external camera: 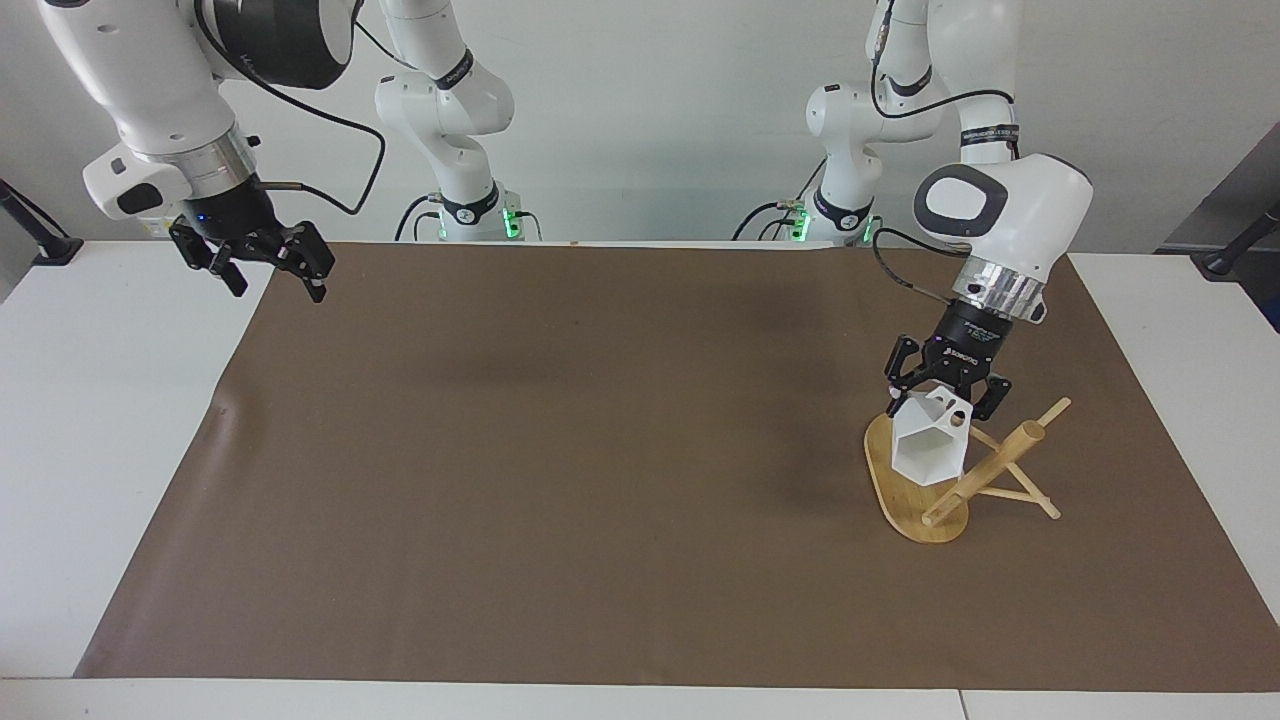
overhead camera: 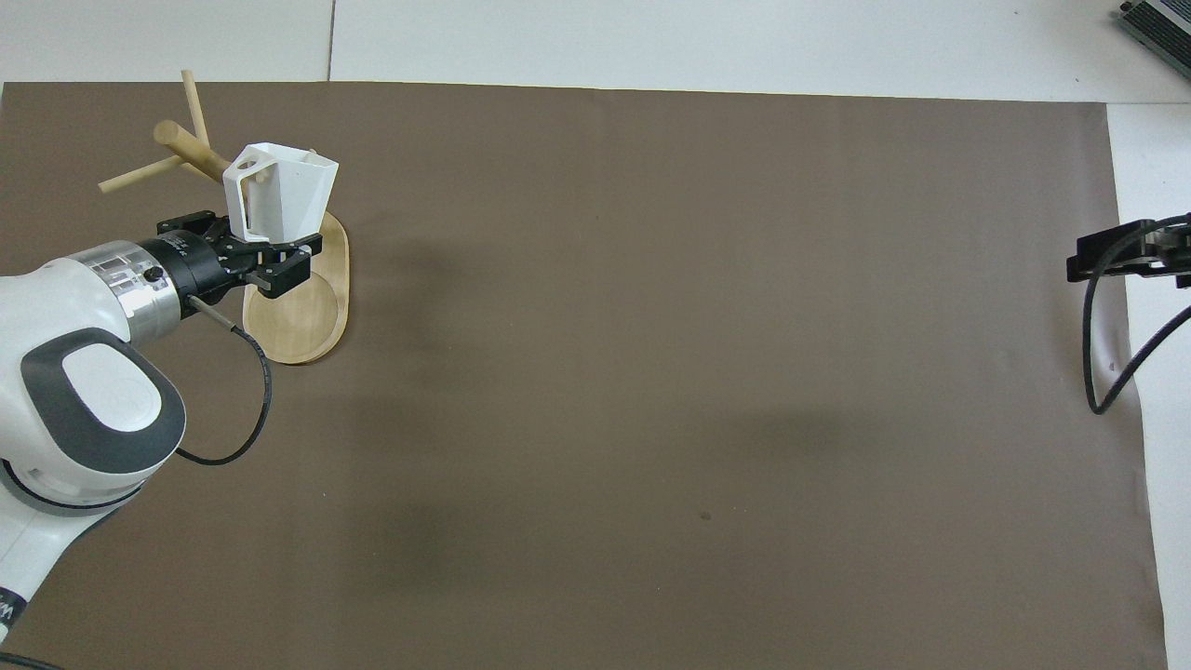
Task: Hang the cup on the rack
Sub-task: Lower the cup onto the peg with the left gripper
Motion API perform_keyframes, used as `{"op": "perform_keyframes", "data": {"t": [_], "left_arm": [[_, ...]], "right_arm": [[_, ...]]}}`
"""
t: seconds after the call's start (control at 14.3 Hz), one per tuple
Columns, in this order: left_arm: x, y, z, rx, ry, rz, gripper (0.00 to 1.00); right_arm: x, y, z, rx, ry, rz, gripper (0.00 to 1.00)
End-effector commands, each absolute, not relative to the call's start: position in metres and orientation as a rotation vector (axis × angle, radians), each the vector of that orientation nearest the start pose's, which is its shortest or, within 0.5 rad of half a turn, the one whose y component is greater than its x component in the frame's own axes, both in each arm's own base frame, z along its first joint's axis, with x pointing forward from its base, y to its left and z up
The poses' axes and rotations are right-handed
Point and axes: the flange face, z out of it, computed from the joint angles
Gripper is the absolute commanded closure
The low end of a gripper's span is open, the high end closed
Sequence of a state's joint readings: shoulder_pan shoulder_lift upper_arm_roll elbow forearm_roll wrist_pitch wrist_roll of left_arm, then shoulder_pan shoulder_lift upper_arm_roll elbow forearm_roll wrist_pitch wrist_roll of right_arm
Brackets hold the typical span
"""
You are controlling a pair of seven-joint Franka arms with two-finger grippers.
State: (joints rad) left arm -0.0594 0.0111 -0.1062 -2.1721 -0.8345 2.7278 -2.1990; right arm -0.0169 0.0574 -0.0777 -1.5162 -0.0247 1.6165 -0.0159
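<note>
— While the right arm waits, where's its tool (external camera: 268, 270)?
— Up over the brown mat's (external camera: 560, 450) edge, fingers spread, nothing in them.
— And the left tool (external camera: 944, 392)?
— Clamped on the small white faceted cup (external camera: 930, 448), tipped sideways over the light bamboo rack's (external camera: 905, 500) oval base, just beside the leaning pole.

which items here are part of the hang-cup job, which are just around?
In the job:
- white faceted cup, held in left claw over the rack's base
- bamboo mug rack

Just around:
- brown table mat
- right claw, open, waiting at the mat's edge
</note>
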Motion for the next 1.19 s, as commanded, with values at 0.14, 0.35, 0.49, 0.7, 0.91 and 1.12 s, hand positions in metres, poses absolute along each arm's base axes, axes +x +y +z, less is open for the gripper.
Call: {"op": "perform_keyframes", "data": {"t": [0.14,0.35,0.49,0.7,0.91,1.12], "left_arm": [[0.566,-0.061,0.437,0.46,2.399,-0.353,1.0],[0.567,-0.059,0.433,0.451,2.407,-0.351,1.0],[0.568,-0.059,0.432,0.451,2.409,-0.351,1.0],[0.568,-0.058,0.431,0.449,2.408,-0.348,1.0],[0.569,-0.058,0.431,0.449,2.406,-0.344,0.8],[0.569,-0.05,0.431,0.438,2.41,-0.339,0.0]], "right_arm": [[0.57,-0.055,0.624,-3.159,0.147,-0.071,0.0],[0.57,-0.055,0.624,-3.159,0.147,-0.069,0.0],[0.57,-0.054,0.625,-3.159,0.145,-0.074,0.0],[0.57,-0.052,0.625,-3.159,0.14,-0.074,0.0],[0.57,-0.052,0.623,-3.159,0.14,-0.067,0.0],[0.57,-0.052,0.623,-3.159,0.14,-0.064,0.0]]}}
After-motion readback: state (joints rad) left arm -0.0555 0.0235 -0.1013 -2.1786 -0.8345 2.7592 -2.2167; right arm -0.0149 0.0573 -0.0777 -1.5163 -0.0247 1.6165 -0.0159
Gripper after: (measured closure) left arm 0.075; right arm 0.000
